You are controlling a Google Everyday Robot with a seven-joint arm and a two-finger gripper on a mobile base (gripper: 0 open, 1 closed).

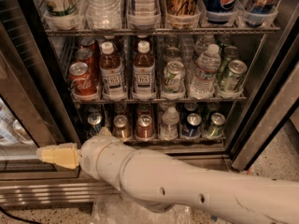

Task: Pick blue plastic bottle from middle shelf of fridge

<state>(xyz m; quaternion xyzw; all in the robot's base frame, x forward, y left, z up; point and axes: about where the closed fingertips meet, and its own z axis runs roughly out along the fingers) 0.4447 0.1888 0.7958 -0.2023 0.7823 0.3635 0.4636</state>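
In the camera view (the only one we have), we are looking into the fridge [264, 73], and its racks are carrying many drinks. The brown plastic bottle [111, 74] is standing upright on the middle shelf [187, 98], in the second lane from the left, with its white cap on and brown liquid inside. Just beside it on the right a twin bottle [143, 73] of the same kind is standing, and on its other side the red cans [83, 78] are lining up. Further right on the same rack the green cans [174, 76] and a clear water bottle [204, 72] are standing. On the rack below, short cans [145, 127] are sitting in a row. The white arm [187, 185] is crossing the bottom of the picture from the right. Its gripper [57, 156] is pointing to the left, low in front of the bottom left corner of the fridge. It is lying below the middle shelf and well apart from the brown plastic bottle. We cannot tell whether the gripper is released or clenched.
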